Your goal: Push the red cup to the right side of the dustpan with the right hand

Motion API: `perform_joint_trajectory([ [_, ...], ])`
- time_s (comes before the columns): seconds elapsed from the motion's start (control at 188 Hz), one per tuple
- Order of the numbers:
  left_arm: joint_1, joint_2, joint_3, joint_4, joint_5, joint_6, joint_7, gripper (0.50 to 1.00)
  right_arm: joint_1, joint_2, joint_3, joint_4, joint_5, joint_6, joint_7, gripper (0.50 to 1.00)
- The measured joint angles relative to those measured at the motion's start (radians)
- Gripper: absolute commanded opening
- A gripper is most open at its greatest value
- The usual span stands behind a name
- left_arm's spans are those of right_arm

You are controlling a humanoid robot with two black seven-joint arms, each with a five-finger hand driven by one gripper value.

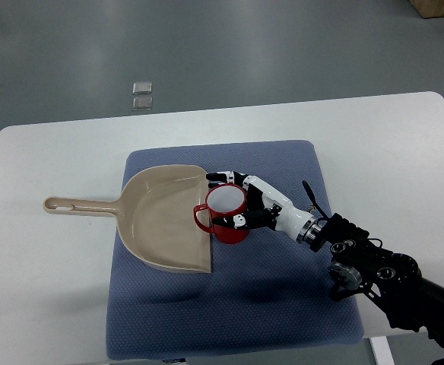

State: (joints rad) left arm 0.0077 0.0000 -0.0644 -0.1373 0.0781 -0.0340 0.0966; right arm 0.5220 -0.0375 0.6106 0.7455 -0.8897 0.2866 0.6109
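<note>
A red cup [223, 218] with a white inside stands upright on the blue mat, its handle toward the left, touching the open right edge of the beige dustpan [165, 217]. My right hand [241, 199] comes in from the lower right and is against the cup's right side. Its fingers [223, 178] curl around the cup's far rim and its thumb lies at the near side. The dustpan lies flat with its handle [77, 205] pointing left. The left arm is out of view.
A blue padded mat [283, 304] covers the middle of the white table [389, 152]. Two small grey squares [141, 95] lie on the floor beyond the table's far edge. A wooden box corner [439, 7] shows at top right.
</note>
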Motion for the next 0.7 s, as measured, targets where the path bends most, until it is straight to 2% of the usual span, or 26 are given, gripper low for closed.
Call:
perform_joint_trajectory([
  [0.698, 0.0, 0.0, 0.0, 0.0, 0.0, 0.0, 0.0, 1.0, -0.012, -0.082, -0.023, 0.057, 0.0, 0.019, 0.0, 0.913],
])
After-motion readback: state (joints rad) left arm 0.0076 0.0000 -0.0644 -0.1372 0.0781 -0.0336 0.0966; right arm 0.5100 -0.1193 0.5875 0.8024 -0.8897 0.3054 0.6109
